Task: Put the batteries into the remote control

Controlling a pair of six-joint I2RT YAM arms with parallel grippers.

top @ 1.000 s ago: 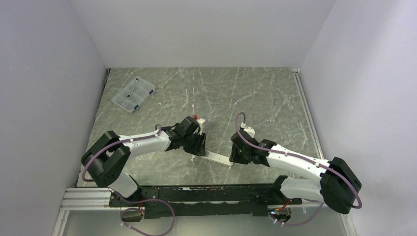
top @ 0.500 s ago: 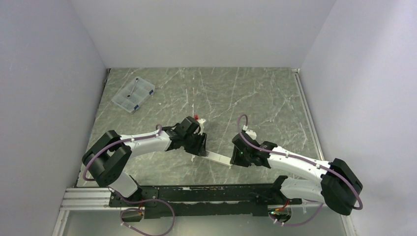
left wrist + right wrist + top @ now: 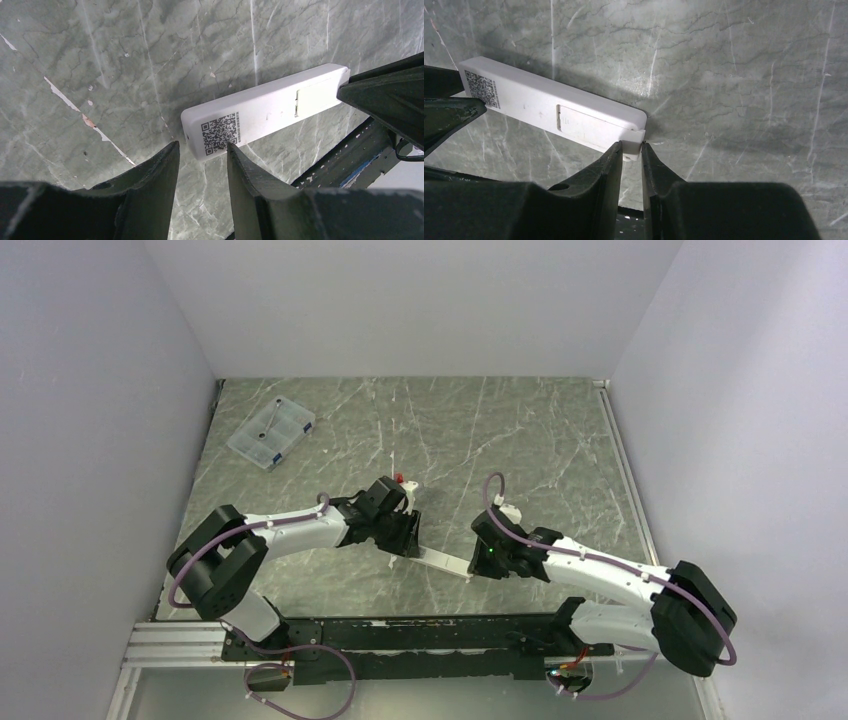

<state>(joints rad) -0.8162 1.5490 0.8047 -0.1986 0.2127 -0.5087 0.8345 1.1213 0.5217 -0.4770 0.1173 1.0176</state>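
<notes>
Remote (image 3: 440, 562) lies back-up on table (image 3: 500, 440), between both arms, each stretched low and inward. Left gripper (image 3: 202, 150): fingers apart, released, at the remote's QR-code end. Right gripper (image 3: 631, 147): fingers nearly together at the remote's cover end; cannot tell whether it is grasping.

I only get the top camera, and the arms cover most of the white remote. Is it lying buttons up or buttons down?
Observer: Buttons down. The left wrist camera shows the remote control back up, with a square code sticker at the end by the left gripper.
Operator: Where's the battery door?
Observer: At the far end; the battery cover shows as an outlined panel on the back.
Operator: What's the other arm doing?
Observer: The right gripper pinches the thin white edge there.
</notes>
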